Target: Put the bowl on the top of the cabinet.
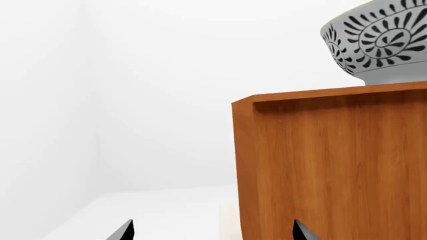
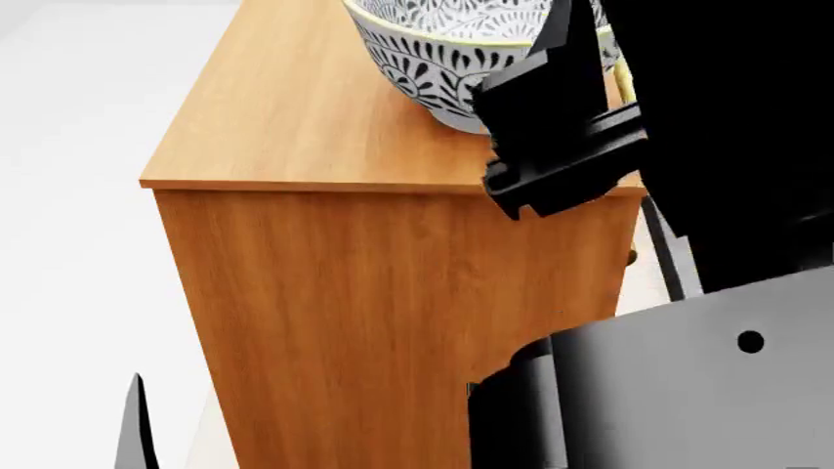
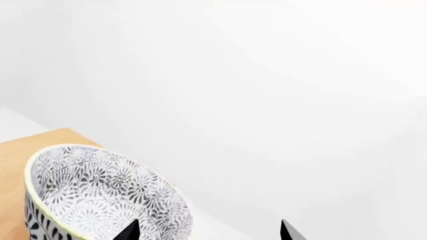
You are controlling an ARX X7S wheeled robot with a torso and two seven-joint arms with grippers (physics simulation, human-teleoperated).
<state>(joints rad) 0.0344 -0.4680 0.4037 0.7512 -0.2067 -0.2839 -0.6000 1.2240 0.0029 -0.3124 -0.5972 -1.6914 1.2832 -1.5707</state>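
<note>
The bowl (image 2: 437, 54), white with a dark leaf pattern and a thin yellowish rim, stands upright on top of the orange-brown cabinet (image 2: 378, 293), near its right end. It also shows in the left wrist view (image 1: 380, 42) and in the right wrist view (image 3: 93, 195). My right gripper (image 3: 209, 232) is open and empty, just beside the bowl's rim, with one fingertip (image 3: 130, 231) in front of the bowl. My right arm (image 2: 573, 117) hides the bowl's right side in the head view. My left gripper (image 1: 213, 232) is open and empty, low down beside the cabinet's side (image 1: 333, 165).
White walls and a pale floor (image 1: 153, 210) surround the cabinet. My own black right arm and gripper (image 2: 704, 371) fill the right of the head view. A dark sliver of my left arm (image 2: 131, 430) shows at the bottom left.
</note>
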